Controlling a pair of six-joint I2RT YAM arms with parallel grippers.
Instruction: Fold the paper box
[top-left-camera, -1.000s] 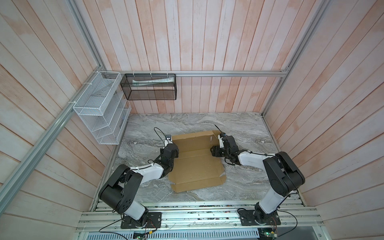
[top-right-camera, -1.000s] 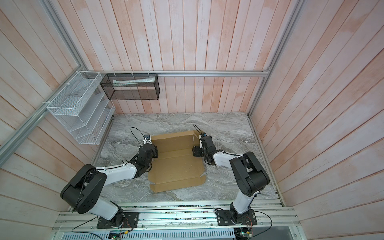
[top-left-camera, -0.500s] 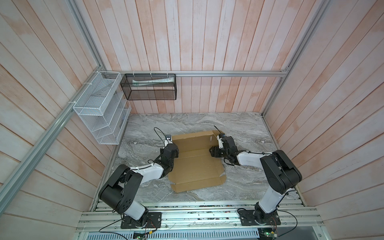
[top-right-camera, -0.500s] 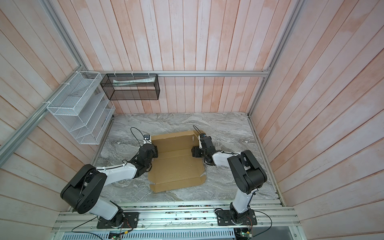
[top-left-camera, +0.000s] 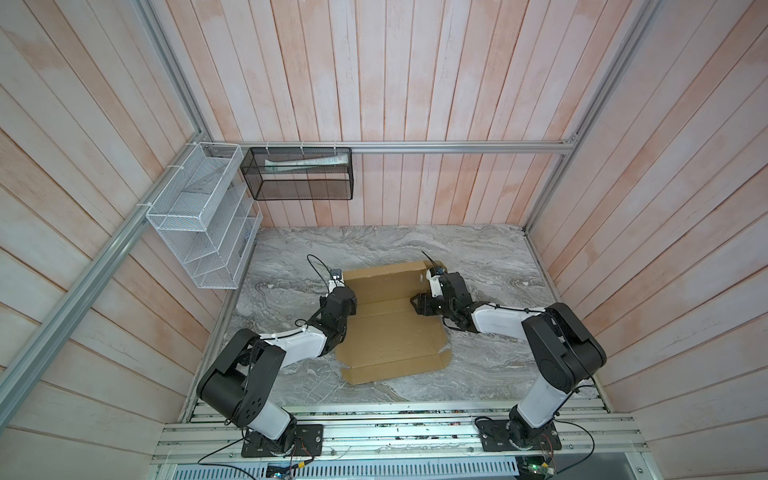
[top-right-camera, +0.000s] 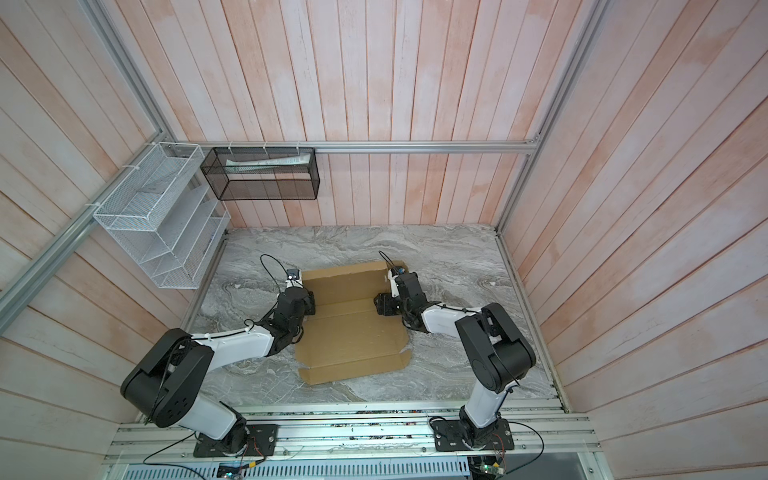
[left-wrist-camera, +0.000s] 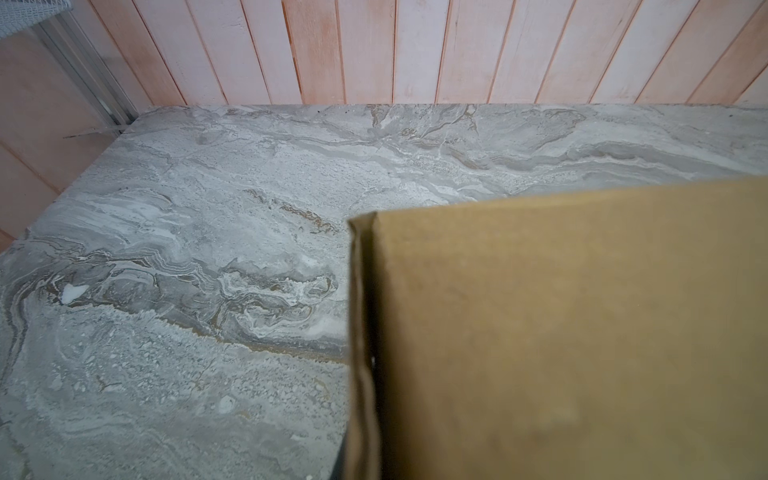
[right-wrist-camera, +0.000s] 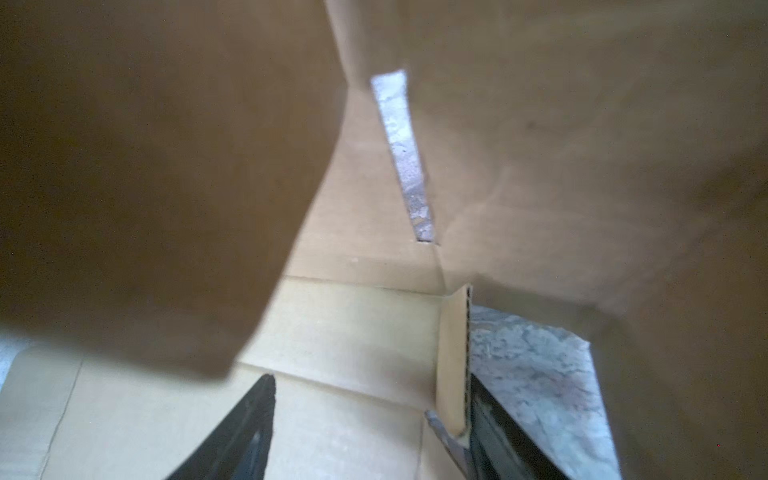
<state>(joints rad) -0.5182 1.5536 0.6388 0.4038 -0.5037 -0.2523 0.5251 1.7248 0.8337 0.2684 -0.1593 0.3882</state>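
The paper box (top-left-camera: 390, 332) is a tan cardboard sheet lying open in the middle of the marble table (top-left-camera: 374, 249), with its far panel tilted up. My left gripper (top-left-camera: 348, 300) is at the box's left edge, shut on the upturned side flap (left-wrist-camera: 361, 332); its fingers are almost hidden by the cardboard. My right gripper (top-left-camera: 417, 305) reaches in over the right edge. It is open (right-wrist-camera: 372, 378), with a small upright flap (right-wrist-camera: 453, 357) standing between its fingers, close to one finger (right-wrist-camera: 490, 424).
A white wire rack (top-left-camera: 199, 224) hangs on the left wall and a black mesh basket (top-left-camera: 299, 174) on the back wall. Wooden walls close in the table on three sides. Both arm bases stand on the rail at the front edge.
My right gripper has crept slightly left over the box's right edge. The left gripper and the box have hardly moved.
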